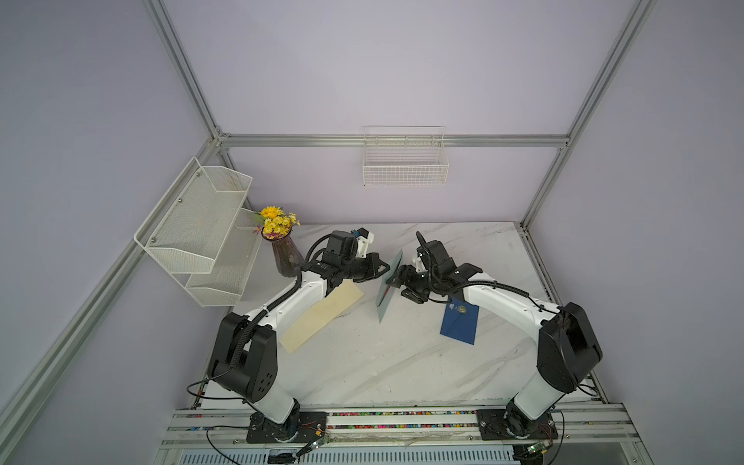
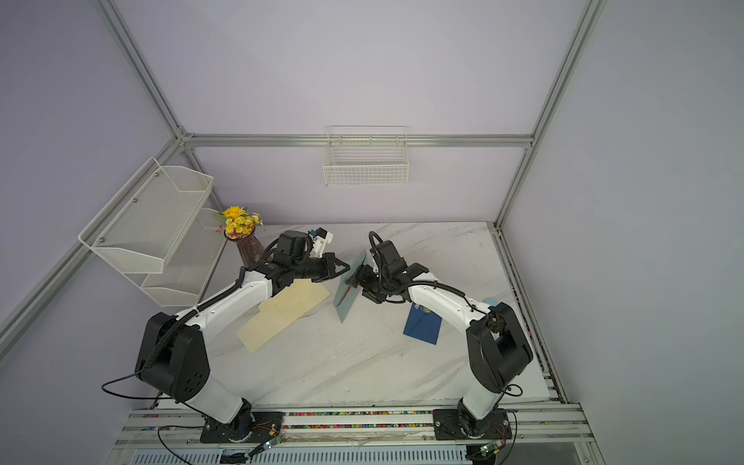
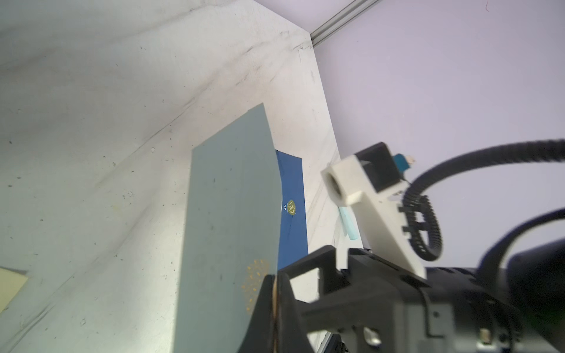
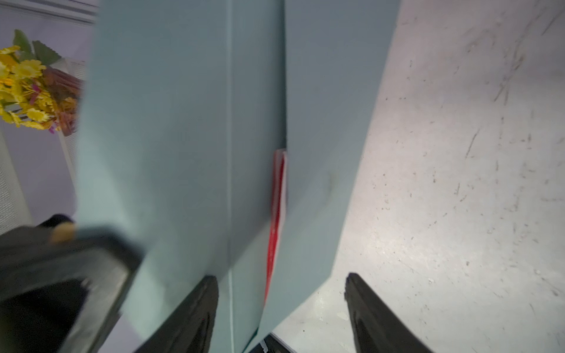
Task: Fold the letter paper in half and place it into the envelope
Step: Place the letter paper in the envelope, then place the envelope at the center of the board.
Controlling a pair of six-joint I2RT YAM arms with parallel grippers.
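Two robot arms meet over the middle of a white, grey-veined marble-look desk (image 1: 402, 362), whose surface looks scuffed and scratched in the wrist views. Matte lavender walls (image 1: 362, 72) close in the back and sides, edged with slotted aluminium frame rails (image 1: 394, 141). A white wire-grid basket (image 1: 404, 169) hangs on the back wall, and a two-tier white mesh shelf (image 1: 201, 229) is fixed to the side wall by the left arm. Just beside the shelf, at the desk's back corner, a dark ribbed vase (image 1: 286, 257) holds yellow daisy-like flowers (image 1: 275, 219).

The grey-blue envelope (image 1: 388, 294) is held on edge between the two arms; I cannot tell whether its lower corner touches the desk. The left hand (image 3: 275, 278) is pressed together, pinching the envelope's edge beside a gold dotted print. The right hand (image 4: 281, 276) is spread. One black finger (image 4: 195, 308) sits at the envelope's near end and the other is over bare desk, with one paper panel ending between them. In the right wrist view the envelope's two matte panels part, and a narrow glossy red sheet (image 4: 276, 214) shows in the gap.

Flat on the desk lie cream paper (image 1: 322, 316), partly under the left arm, and a dark blue envelope (image 1: 459, 324) with a round gold seal (image 3: 292, 207), partly under the right arm.
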